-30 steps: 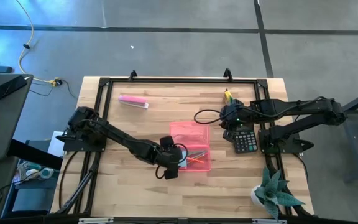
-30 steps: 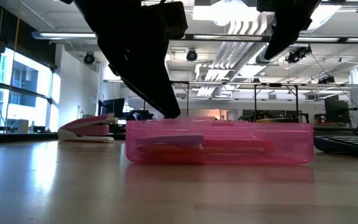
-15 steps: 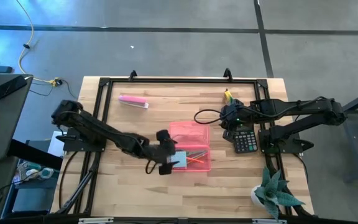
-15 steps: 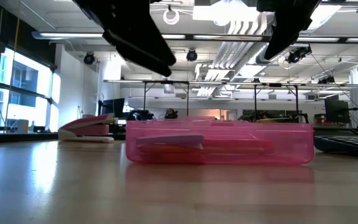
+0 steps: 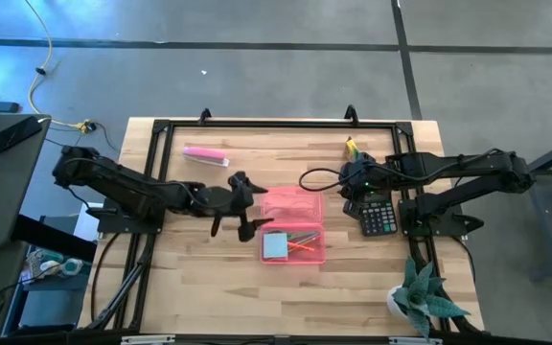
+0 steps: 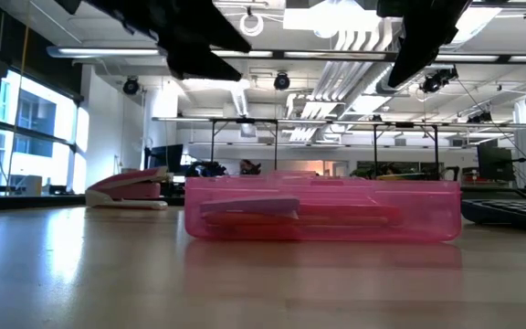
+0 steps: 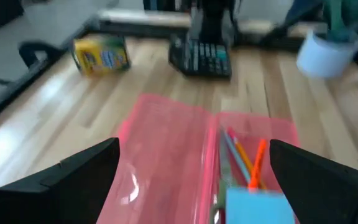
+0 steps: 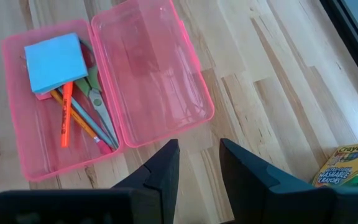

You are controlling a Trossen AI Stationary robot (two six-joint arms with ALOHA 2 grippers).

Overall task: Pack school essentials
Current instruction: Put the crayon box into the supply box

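Observation:
An open pink case (image 5: 292, 225) lies flat on the table, its empty lid (image 8: 151, 62) toward the far edge. Its near half holds the light-blue note pad (image 8: 55, 62), the green-handled scissors (image 8: 98, 102), the orange-red pen (image 8: 67, 115) and thin pencils. My left gripper (image 5: 252, 201) hangs open above the table just left of the lid, its fingers wide apart in the left wrist view (image 7: 194, 180). My right gripper (image 8: 199, 165), open by a narrow gap, waits right of the case (image 5: 348, 182). The yellow-green box (image 5: 353, 149) rests on the table near the far right corner.
A black calculator (image 5: 379, 216) lies right of the case, under the right arm. A pink oblong bar (image 5: 205, 155) sits far left. A potted plant (image 5: 420, 297) stands at the near right corner. Bare wood lies left of and in front of the case.
My left gripper has risen from the near left part of the case and drawn back toward the table's far and left edges. The blue note pad, hidden under it a second ago, now shows lying in the case's near half.

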